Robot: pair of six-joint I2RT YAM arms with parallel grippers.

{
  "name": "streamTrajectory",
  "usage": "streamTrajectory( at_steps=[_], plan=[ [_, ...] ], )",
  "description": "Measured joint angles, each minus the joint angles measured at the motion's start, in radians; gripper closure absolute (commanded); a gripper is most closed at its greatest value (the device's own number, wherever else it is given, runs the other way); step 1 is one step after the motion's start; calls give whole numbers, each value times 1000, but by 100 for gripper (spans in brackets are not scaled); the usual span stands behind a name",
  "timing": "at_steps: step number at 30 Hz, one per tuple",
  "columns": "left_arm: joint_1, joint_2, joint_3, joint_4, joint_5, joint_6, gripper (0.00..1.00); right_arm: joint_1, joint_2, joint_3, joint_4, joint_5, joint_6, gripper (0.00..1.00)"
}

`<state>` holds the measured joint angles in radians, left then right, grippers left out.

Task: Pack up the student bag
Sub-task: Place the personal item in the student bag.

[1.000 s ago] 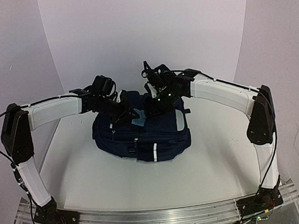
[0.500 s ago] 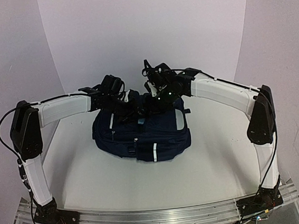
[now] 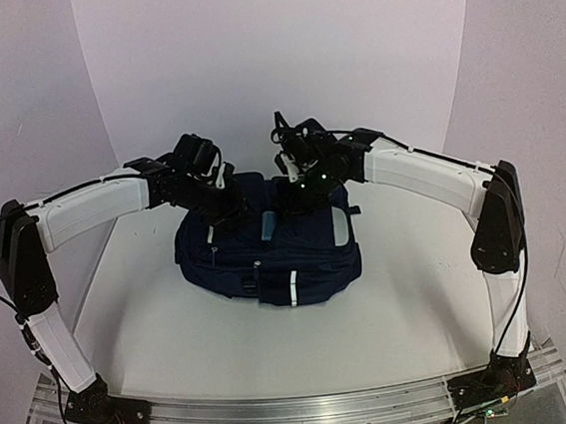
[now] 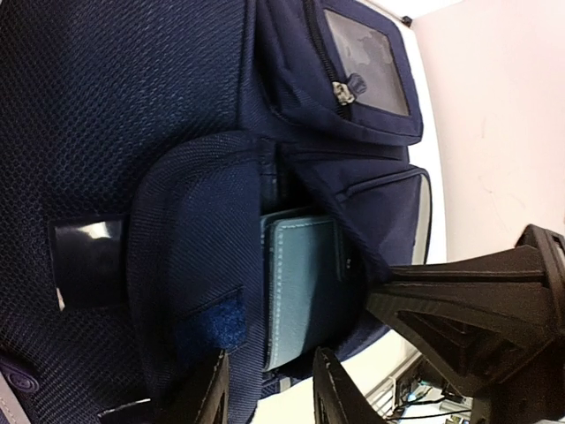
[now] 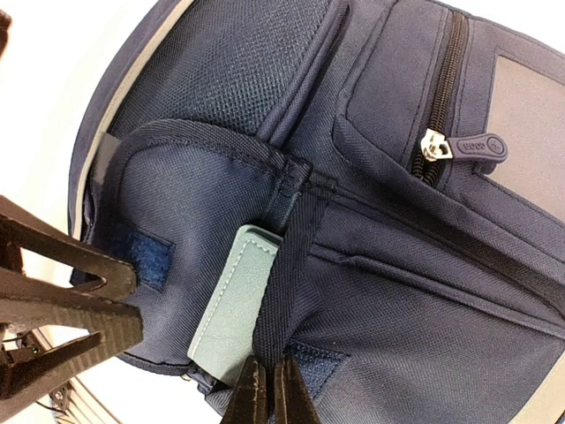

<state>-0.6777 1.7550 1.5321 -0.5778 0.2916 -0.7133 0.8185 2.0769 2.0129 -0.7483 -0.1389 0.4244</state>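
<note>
From above, the bag lies in the middle of the desk. Both arms reach over its far half. The left gripper and right gripper hang close together above a pocket, with a sliver of light-blue wallet between them. The jaws are too small to read here.

In the left wrist view, the left gripper's jaws stand apart with nothing between them. The wallet sits just ahead of the fingertips, tucked under the pocket flap. Its long axis runs along the gripper's line of reach, and its near end pokes out of the pocket. The flap hides how deep it sits. The right gripper shows at the right edge, cut off.

In the right wrist view, the right gripper's jaws are pinched closed on the dark band at the pocket mouth. The wallet lies just beside the band, on its left, apparently touching it. The pocket's bottom is hidden.

Seating the wallet likely means a push along its length. The left gripper is free and in line with it.
</note>
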Motion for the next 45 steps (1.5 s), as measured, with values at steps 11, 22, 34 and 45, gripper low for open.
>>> streamTrajectory(
  at_steps=[11, 22, 34, 45],
  plan=[
    [-1, 74, 41, 13, 24, -8, 83, -2, -3, -6, 0, -5, 8, 100],
    [-20, 179, 105, 19, 86, 8, 100, -5, -6, -13, 4, -12, 13, 100],
    [-17, 210, 89, 140, 249, -12, 95, -10, -6, -13, -8, -11, 20, 100],
    [-25, 83, 65, 49, 91, 2, 59, -14, -15, -16, 4, -55, 39, 64]
  ],
)
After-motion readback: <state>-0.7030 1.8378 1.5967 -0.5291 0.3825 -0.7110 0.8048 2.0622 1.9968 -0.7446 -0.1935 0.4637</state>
